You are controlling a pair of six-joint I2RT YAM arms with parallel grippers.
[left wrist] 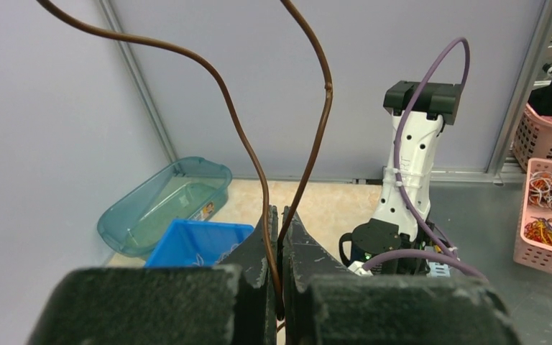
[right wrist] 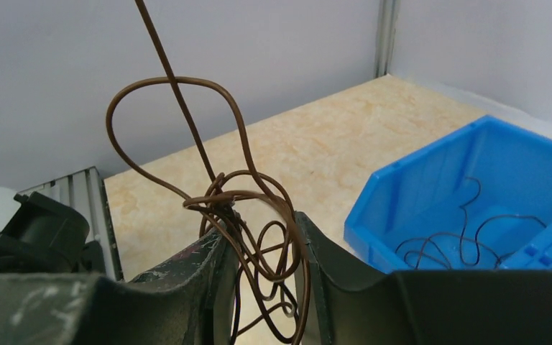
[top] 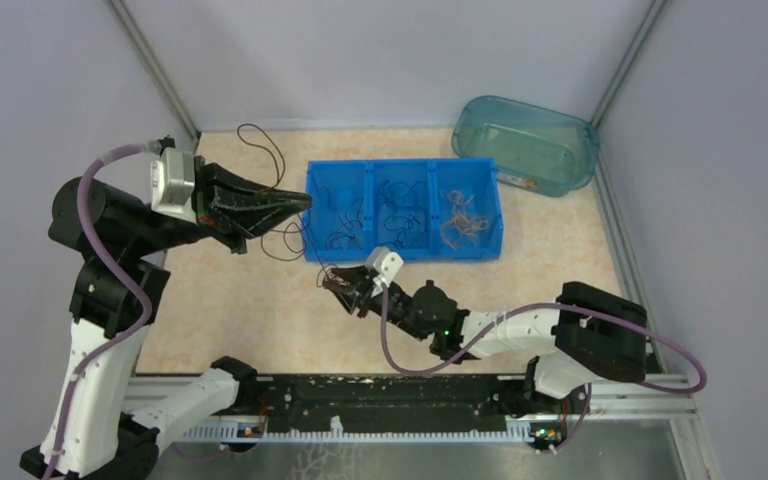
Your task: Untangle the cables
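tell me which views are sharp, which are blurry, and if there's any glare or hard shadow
Top view: even, soft light, no strong glare or hard shadows, sharp out to the bin. Left wrist view: the left gripper looms close and soft, while the cable it pinches is sharper. Right wrist view: the right gripper is blurred up close, but the tangle in it is crisp.

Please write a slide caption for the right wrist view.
Right gripper holds a knotted brown cable tangle beside the blue bin.

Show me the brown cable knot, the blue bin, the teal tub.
brown cable knot (right wrist: pixel 219 203): right wrist view, the crossing.
blue bin (top: pixel 460 250): top view, front wall.
teal tub (top: pixel 540 180): top view, near wall.
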